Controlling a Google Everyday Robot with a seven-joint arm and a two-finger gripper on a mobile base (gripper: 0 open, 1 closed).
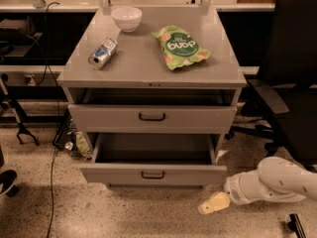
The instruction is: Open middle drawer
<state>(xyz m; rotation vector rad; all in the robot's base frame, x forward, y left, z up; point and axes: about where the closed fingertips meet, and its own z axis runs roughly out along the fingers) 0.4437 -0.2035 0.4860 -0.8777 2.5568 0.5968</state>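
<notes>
Grey metal, the middle drawer [109,174] stands pulled well out from the front edge of the desk [148,71], its deep tray showing and its black handle [153,174] untouched. Low by the floor, off the front right corner, hangs the gripper [214,204], touching nothing; whether it is clenched or released I cannot tell. A careless leftward swing of the arm [277,181] could clip the drawer's corner and shove it back in.
</notes>
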